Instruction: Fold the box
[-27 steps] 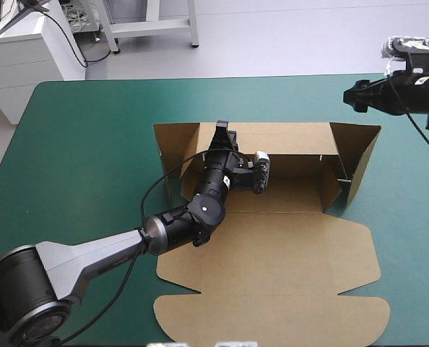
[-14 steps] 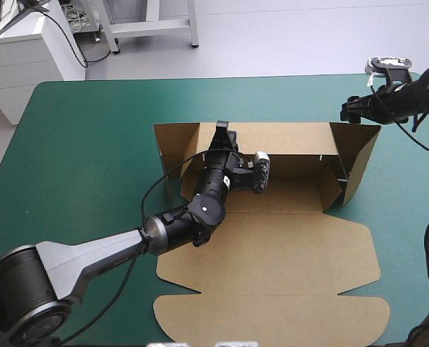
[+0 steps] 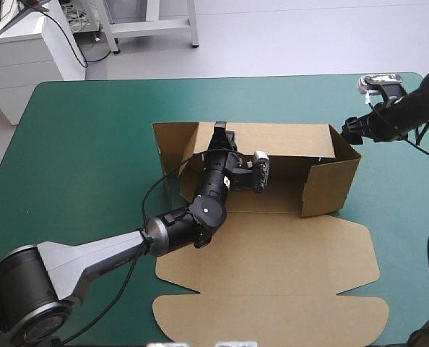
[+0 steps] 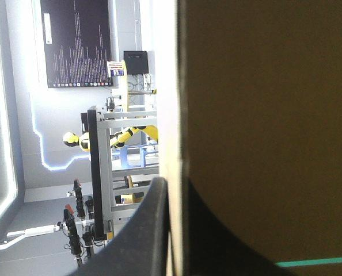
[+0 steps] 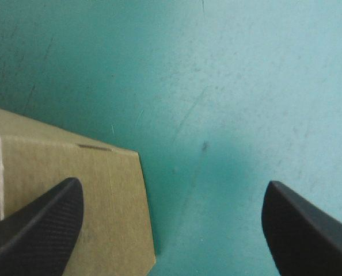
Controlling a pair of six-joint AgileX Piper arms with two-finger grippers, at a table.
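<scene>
The brown box (image 3: 272, 246) lies in the middle of the teal-green table (image 3: 77, 144). Its long side runs left to right, and its back wall (image 3: 287, 137) stands up. The left gripper (image 3: 220, 132) pinches the top of that back wall, fingers almost together on the board. The right gripper (image 3: 348, 131) is wide open at the box's right end, so it is nearer to the right end wall (image 3: 331, 184).

Left of the box (image 3: 272, 246) and beyond it the counter (image 3: 84, 144) lies open. The box's raised back and right walls bar low passes; the left pincer (image 3: 220, 130) clamps the back wall.
</scene>
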